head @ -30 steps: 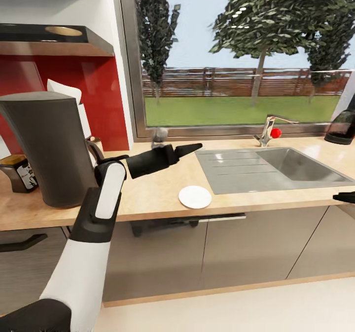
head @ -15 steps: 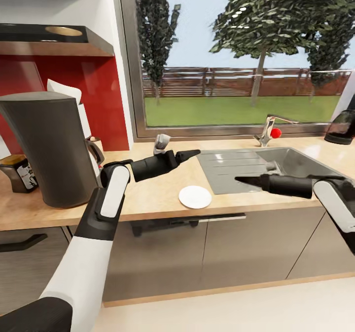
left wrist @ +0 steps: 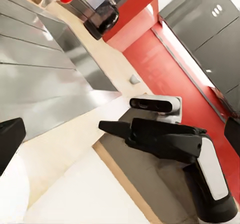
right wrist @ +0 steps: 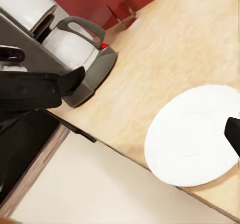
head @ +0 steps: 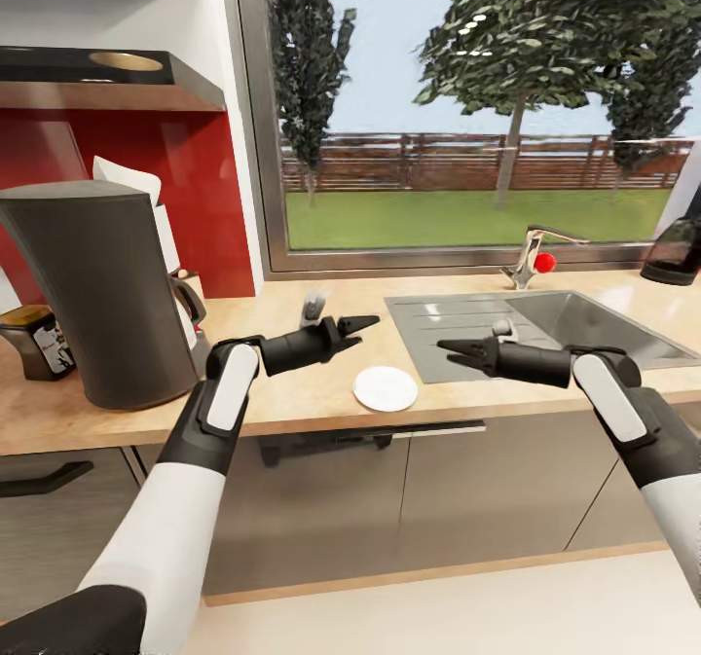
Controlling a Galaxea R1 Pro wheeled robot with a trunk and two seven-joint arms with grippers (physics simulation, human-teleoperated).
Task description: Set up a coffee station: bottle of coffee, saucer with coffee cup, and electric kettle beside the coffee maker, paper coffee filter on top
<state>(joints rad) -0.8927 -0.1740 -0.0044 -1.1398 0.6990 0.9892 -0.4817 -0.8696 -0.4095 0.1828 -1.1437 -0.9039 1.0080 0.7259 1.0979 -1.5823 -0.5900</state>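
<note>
- 2 claws hover over the surface (head: 292,397), tips pointing toward each other, both holding nothing.
- The left claw (head: 362,324) has its fingers wide apart; in the right wrist view it shows as a dark tip (right wrist: 75,79) in front of the coffee maker.
- The right claw (head: 456,348) also shows a wide gap between its fingers; in the left wrist view it appears as a single dark tip (left wrist: 107,126).
- The saucer (head: 386,388) lies flat near the surface's front edge, between the 2 claws and below both, touching neither; the right wrist view shows it close under that claw (right wrist: 197,134).
- The coffee maker (head: 97,290) stands upright behind the left arm, well away from the saucer.
- The bottle (head: 39,339) sits on the surface just beyond the coffee maker, on the far side from the left claw.
- A white filter (head: 131,183) pokes up behind the coffee maker's top.
- The kettle (head: 675,251) stands far past the right claw, beyond the sink (head: 584,329).
</note>
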